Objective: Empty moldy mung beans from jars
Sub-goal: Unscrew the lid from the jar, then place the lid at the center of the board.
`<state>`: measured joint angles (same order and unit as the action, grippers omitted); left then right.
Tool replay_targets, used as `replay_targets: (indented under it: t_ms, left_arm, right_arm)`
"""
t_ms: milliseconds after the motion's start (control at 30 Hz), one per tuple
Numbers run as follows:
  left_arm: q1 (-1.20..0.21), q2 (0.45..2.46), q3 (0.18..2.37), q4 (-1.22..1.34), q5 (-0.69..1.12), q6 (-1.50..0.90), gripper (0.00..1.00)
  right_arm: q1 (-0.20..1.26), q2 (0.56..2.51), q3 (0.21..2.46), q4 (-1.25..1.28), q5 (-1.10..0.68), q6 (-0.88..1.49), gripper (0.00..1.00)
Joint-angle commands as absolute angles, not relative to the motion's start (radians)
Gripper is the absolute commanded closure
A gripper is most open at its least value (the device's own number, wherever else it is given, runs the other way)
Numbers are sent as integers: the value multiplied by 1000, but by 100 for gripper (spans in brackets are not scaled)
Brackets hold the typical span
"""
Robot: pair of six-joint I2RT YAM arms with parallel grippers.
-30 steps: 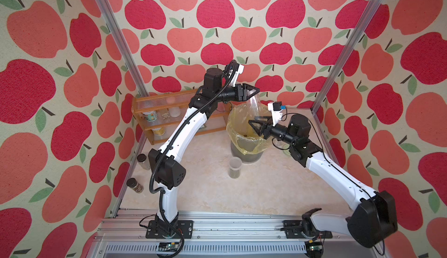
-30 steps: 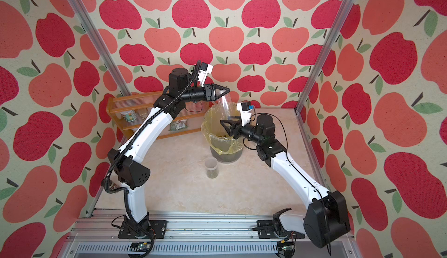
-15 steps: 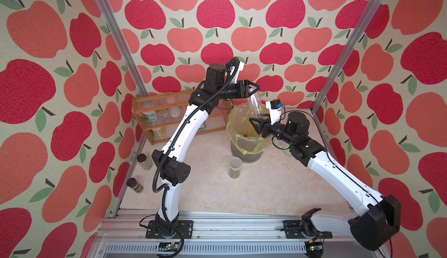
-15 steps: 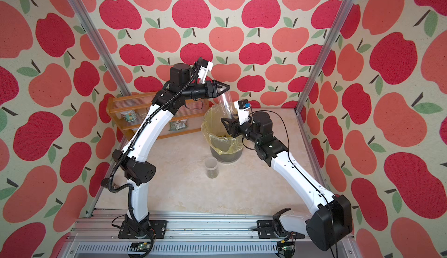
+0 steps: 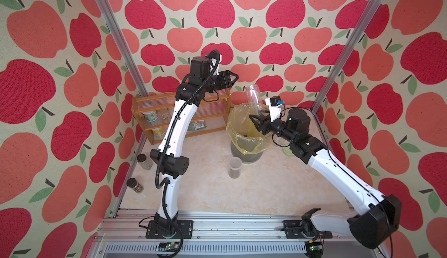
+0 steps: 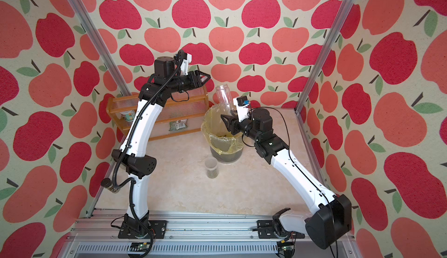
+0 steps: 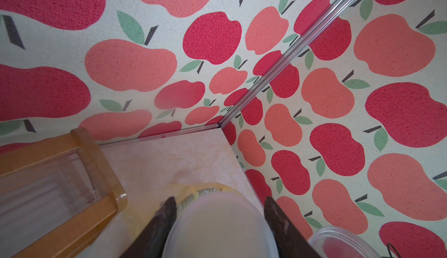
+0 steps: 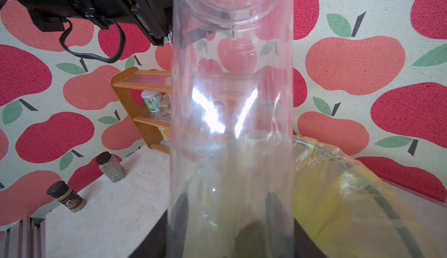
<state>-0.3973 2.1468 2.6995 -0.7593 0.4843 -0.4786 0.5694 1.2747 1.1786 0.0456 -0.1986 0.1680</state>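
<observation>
In both top views the right end effector [image 5: 254, 121] is clamped on the lower part of the tall jar [image 5: 253, 97]. It holds the jar mouth-up and slightly tilted above the bag-lined bin [image 5: 245, 157]. The short jar [image 5: 235, 169], with mung beans [image 5: 234, 174] in its bottom, stands on the table [image 5: 217, 191] just on the near side of the bin.

In the left wrist view the left end effector [image 7: 219, 200] is closed on a frosted lid [image 7: 217, 227].

In the right wrist view the tall jar [image 8: 232, 123] looks clear, with fingers [image 8: 274, 208] pressed against both sides.
</observation>
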Motion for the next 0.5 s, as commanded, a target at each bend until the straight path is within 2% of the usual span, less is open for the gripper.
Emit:
replay_targets:
  t_ms: [0,67,133,200,467]
  left_arm:
    - [-391,2027,2599,-855,399,-369,42]
    - [-389,1891,2374,-768,329,-335,42]
    - [-394,1719,2036,-547,271,-340,42]
    - [-397,1596,1790,-383,194,-331,41]
    - [-388,1373,1379,-241,19,-264,41]
  right_arm:
    - [567,1259,1234,-2,-185,123,67]
    - [563,1245,1233,-22,-177,114,67]
    - [557,1235,1227,-27,-181,119,67]
    - [554,1230,1223,-33,-192,130,67]
    - [546,1213,1220,-68,-221,159,67]
